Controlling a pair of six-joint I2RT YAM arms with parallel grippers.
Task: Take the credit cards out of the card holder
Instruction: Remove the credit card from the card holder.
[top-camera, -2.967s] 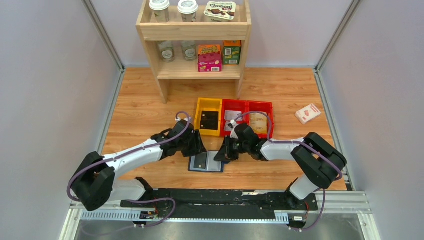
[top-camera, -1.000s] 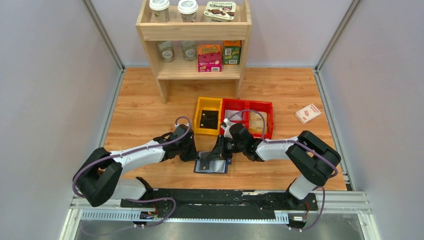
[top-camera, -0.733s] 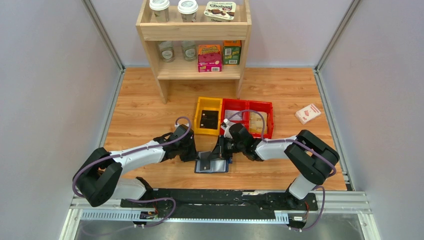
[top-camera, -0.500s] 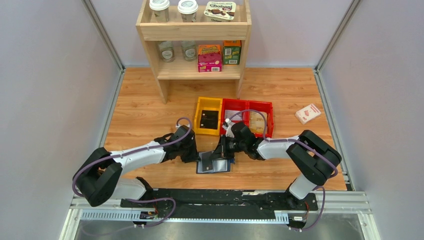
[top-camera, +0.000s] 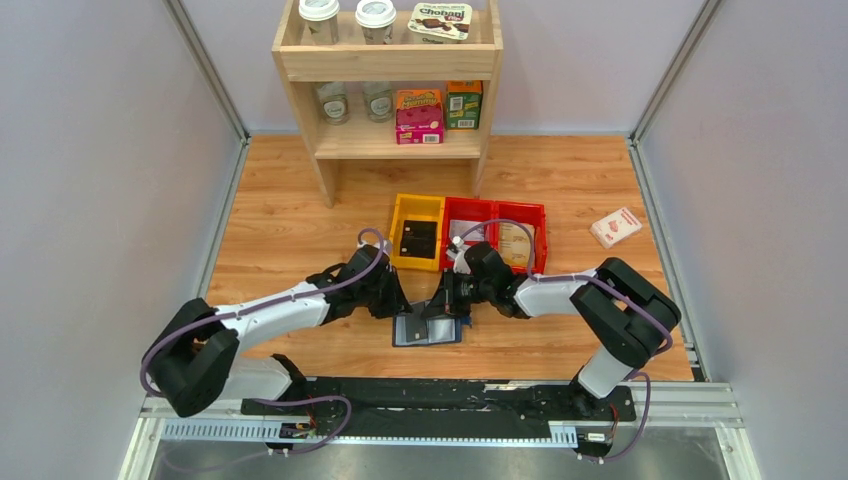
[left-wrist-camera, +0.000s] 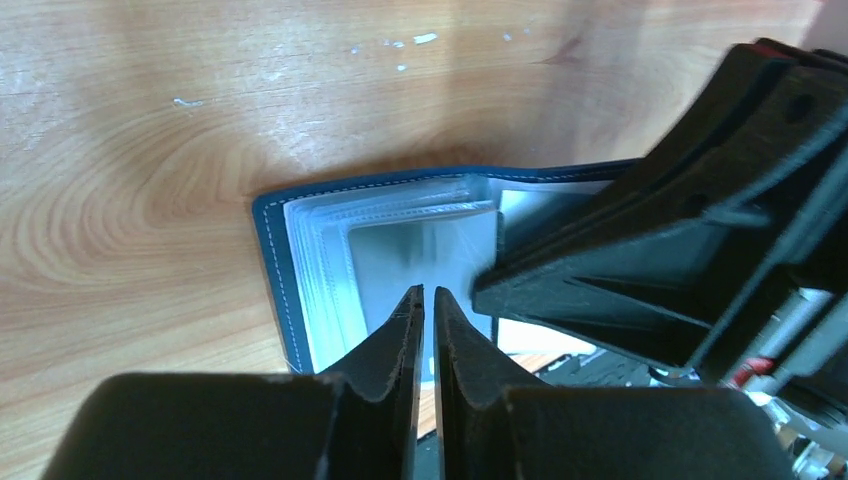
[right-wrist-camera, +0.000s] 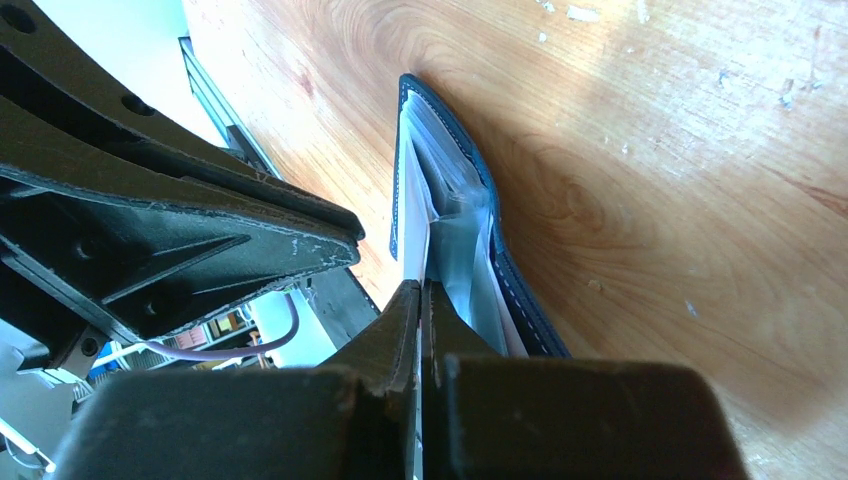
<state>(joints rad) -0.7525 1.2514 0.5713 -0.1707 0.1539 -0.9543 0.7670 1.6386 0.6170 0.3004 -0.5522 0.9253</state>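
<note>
On the tabletop (top-camera: 280, 220), the holder (top-camera: 430, 330) lies open between both arms, which exposes its contents. The right tool (right-wrist-camera: 420, 295) is closed and pinches a sleeve (right-wrist-camera: 411, 200) edge, probably to steady it. The left tool (left-wrist-camera: 422, 300) stands nearly closed above; whether it grips anything cannot be told. A dark card is discernible in the holder.

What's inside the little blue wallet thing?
Pale clear sleeves fill the open card holder. The left gripper and right gripper cover part of it, so cards tucked there can't be seen.
</note>
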